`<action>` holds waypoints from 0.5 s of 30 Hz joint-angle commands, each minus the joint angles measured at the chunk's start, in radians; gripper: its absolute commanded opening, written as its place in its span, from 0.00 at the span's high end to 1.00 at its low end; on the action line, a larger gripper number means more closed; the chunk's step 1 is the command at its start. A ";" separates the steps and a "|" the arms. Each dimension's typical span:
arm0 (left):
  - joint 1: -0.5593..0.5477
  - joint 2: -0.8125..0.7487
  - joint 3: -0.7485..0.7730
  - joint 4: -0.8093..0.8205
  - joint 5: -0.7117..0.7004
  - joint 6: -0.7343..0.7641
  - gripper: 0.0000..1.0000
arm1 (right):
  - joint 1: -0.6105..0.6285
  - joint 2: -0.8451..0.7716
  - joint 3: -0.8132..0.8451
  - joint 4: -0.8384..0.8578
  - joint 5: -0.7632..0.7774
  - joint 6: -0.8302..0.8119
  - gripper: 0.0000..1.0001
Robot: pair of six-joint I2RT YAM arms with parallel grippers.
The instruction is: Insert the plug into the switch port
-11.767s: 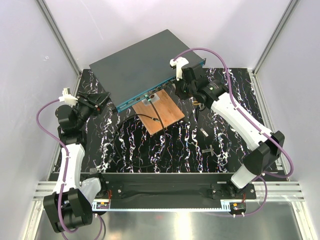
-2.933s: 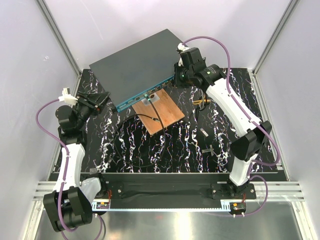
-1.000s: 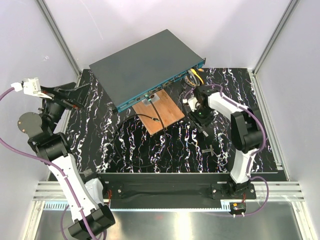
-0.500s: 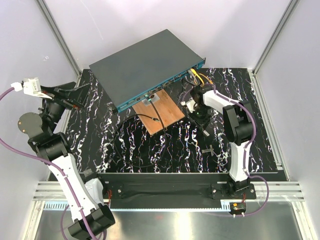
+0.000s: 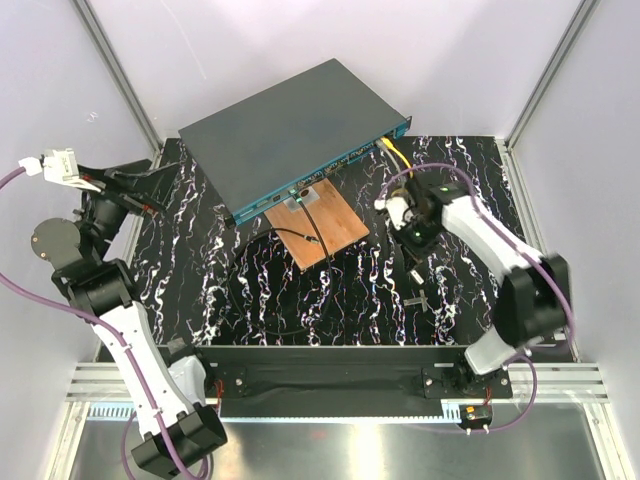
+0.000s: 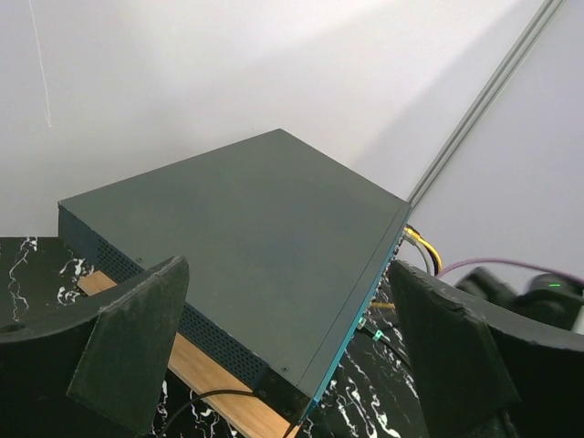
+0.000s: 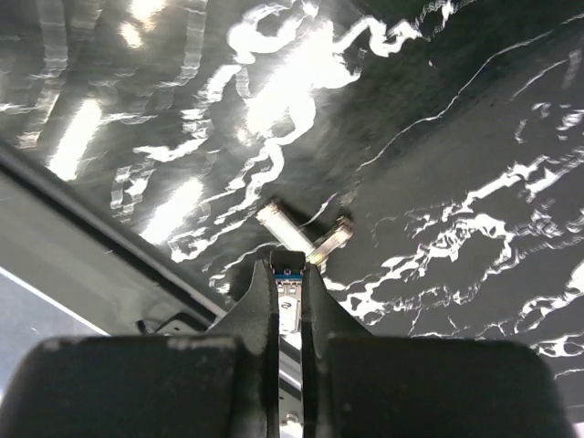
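Observation:
The switch (image 5: 290, 125) is a flat dark grey box lying aslant at the back, its narrow teal front face (image 5: 330, 172) turned toward the arms. In the left wrist view the switch (image 6: 246, 237) fills the middle. My left gripper (image 6: 292, 356) hangs open and empty, raised at the left (image 5: 150, 188) and aimed at the switch. My right gripper (image 7: 288, 274) is shut on the plug (image 7: 289, 301), a small silver module with a black and blue tip. It hovers low over the table, right of centre (image 5: 413, 262), well clear of the ports.
A copper-brown board (image 5: 325, 225) lies under the switch's front edge, with a thin black cable looping from it (image 5: 270, 290). Yellow cables (image 5: 395, 155) leave the switch's right end. Two small crossed silver pieces (image 7: 306, 239) lie on the black marbled table just beyond the plug.
The right gripper is now shut on the plug, and its arm has swung outward to the right. The left arm has risen and turned.

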 commanded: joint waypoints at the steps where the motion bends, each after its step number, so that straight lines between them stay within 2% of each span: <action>1: -0.010 -0.002 0.046 0.049 0.034 -0.013 0.03 | 0.005 -0.173 -0.022 -0.055 -0.082 -0.034 1.00; 5: -0.029 -0.011 0.055 0.021 0.051 0.019 0.04 | 0.005 -0.302 -0.052 -0.030 -0.117 -0.046 1.00; 8: -0.084 -0.010 0.074 -0.051 0.045 0.117 0.04 | 0.005 -0.404 -0.019 0.043 -0.178 -0.004 1.00; 11: -0.211 -0.001 0.100 -0.167 -0.023 0.284 0.04 | 0.005 -0.453 0.110 0.138 -0.257 0.101 1.00; 13: -0.347 0.018 0.118 -0.227 -0.104 0.418 0.04 | 0.005 -0.480 0.173 0.229 -0.289 0.232 1.00; 14: -0.401 0.025 0.142 -0.276 -0.136 0.462 0.04 | 0.004 -0.488 0.222 0.334 -0.300 0.332 1.00; 15: -0.511 0.036 0.156 -0.299 -0.173 0.552 0.04 | 0.004 -0.494 0.243 0.393 -0.304 0.390 1.00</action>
